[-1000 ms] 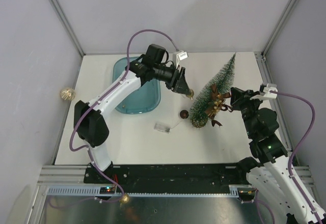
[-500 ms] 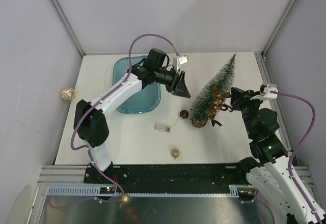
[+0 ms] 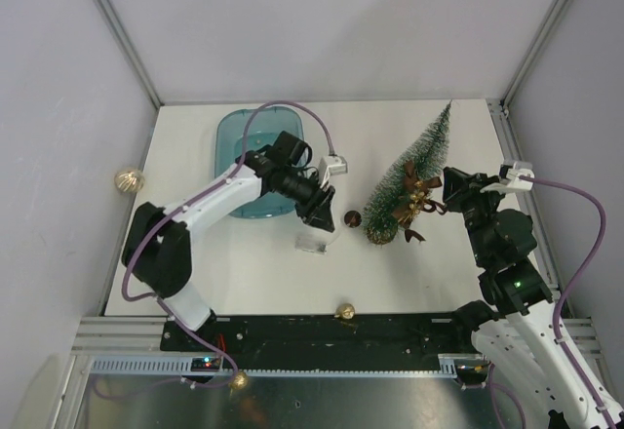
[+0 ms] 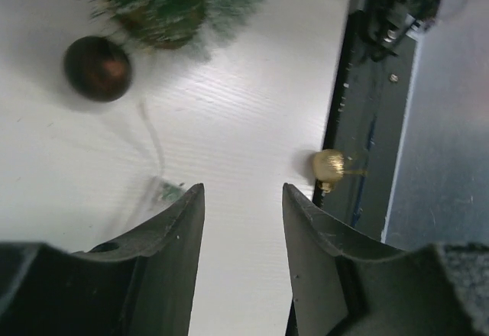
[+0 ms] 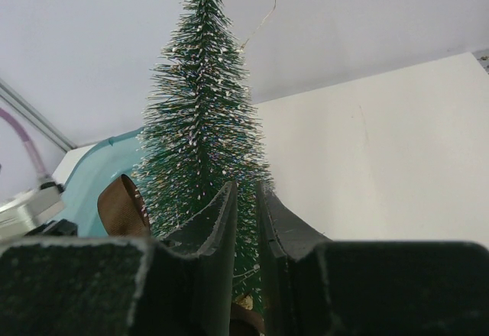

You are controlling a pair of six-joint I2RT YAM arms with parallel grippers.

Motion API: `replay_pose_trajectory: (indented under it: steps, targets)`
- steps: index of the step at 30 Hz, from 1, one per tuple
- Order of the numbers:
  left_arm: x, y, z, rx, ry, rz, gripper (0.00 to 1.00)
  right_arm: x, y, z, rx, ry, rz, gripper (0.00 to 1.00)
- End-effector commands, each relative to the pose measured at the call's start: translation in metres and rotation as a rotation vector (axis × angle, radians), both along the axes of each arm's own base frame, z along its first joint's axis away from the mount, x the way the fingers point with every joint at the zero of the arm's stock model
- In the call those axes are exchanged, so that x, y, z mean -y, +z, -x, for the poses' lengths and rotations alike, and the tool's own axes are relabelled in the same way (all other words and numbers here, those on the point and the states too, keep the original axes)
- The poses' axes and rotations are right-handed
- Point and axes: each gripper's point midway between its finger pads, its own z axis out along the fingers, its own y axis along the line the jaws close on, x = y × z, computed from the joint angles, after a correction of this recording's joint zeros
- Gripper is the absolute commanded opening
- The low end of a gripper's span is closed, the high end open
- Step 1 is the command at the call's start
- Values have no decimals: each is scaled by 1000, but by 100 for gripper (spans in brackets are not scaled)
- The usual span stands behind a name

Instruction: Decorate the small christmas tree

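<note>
Slim cone bottle-brush tree, dark green w/ frosted tips, brown-gold bow, stands upright on white desk, right of centre. L pincer apart, empty. R pincer near-together at bristles; grip unclear.

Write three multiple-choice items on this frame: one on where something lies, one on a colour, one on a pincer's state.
1. The dark brown ball lies:
A) on the table beside the base of the small christmas tree
B) hung on a branch
C) off the table

2. The tray is:
A) red
B) translucent blue
C) yellow

3. The left pincer is:
A) shut on a bauble
B) shut on a branch
C) open and empty

Key:
1 A, the ball rests on the white surface next to the tree's base.
2 B, its rim and floor look teal-blue.
3 C, only bare table shows between its spread fingers.
</note>
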Motion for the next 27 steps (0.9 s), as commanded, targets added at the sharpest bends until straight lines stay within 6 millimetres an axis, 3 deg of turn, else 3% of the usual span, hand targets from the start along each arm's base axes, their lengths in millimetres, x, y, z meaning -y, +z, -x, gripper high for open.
replay_pose_trajectory:
  steps: [1,5,10,20,27]
  targets:
    - [16,35,56,100,-263,106,50,1,8,1,29,0,-7,21]
    - [34,7,103,80,-403,31,52,2,7,2,27,-4,-7,21]
    - [45,-22,136,90,-507,-66,61,3,6,3,23,-8,-2,21]
    - [50,-78,160,40,-572,-217,66,3,8,5,30,-5,-3,21]
    - [49,-94,164,20,-575,-254,63,7,9,10,35,-14,9,21]
